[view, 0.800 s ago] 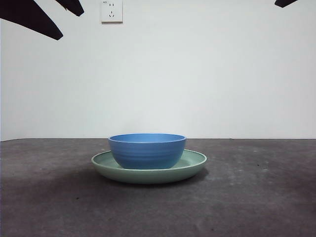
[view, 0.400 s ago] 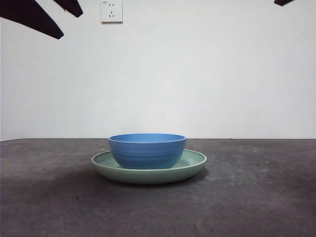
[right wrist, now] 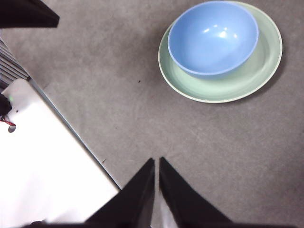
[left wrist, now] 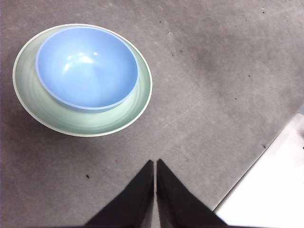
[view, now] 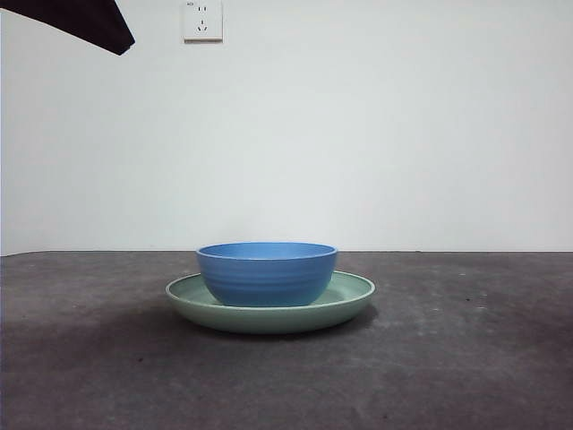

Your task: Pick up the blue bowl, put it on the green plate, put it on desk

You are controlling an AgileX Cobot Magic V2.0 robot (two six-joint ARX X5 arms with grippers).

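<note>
1. The blue bowl (view: 267, 273) sits inside the green plate (view: 351, 303), mid-frame on the desk (view: 466, 367); a lift gripping only one glossy wall could probably tip it or drag the plate.
2. The left gripper (left wrist: 155, 164) and right gripper (right wrist: 156, 161) hang high, jaws pressed together, empty.
3. Only a wall socket (view: 202, 20) at upper left; nothing blocks the approach.

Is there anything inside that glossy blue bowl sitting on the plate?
No, the left wrist view looks straight into the glossy blue bowl and shows only its bare, shiny bottom.
</note>
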